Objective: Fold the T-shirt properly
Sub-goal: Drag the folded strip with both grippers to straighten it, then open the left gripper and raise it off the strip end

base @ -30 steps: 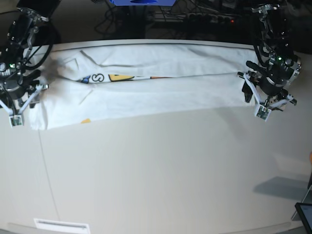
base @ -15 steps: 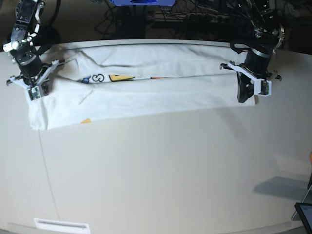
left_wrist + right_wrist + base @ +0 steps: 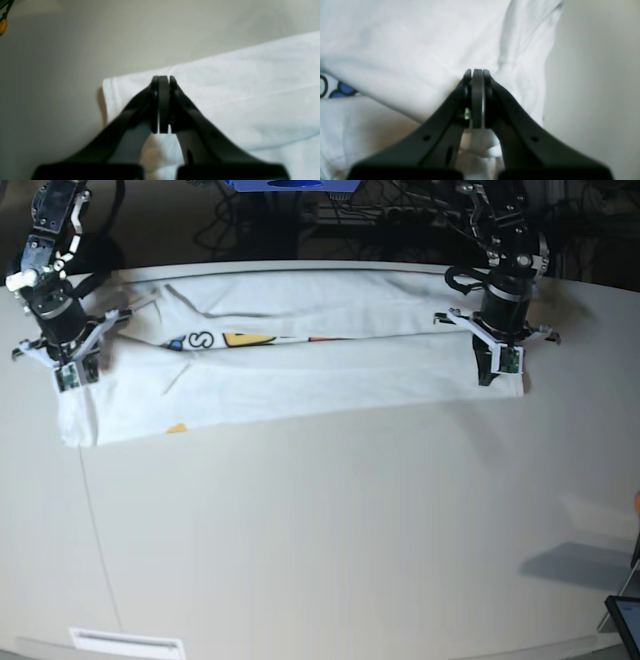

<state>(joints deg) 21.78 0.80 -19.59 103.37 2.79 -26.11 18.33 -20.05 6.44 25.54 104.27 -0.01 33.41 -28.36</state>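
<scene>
The white T-shirt [image 3: 300, 375] lies folded into a long strip across the back of the table, with a sliver of its colourful print [image 3: 215, 339] showing along the fold. At the strip's right end my left gripper [image 3: 497, 372] points down; the left wrist view has its jaws shut, tips [image 3: 163, 80] pressed into the shirt [image 3: 250, 87] by its corner edge. On the strip's left end my right gripper [image 3: 72, 372] stands shut too, its tips [image 3: 477, 73] pinching a crease of cloth [image 3: 395, 37] near the edge, a bit of blue print [image 3: 337, 90] beside it.
The pale table [image 3: 350, 530] stretches wide in front of the shirt. Dark cables and equipment [image 3: 300, 220] sit behind the table's back edge. There is a white label [image 3: 125, 643] at the front left and a dark screen corner [image 3: 625, 620] at the front right.
Both arms swung in from outside the shirt's ends and came down onto the cloth. Their jaws went from open to shut. The shirt itself has not shifted.
</scene>
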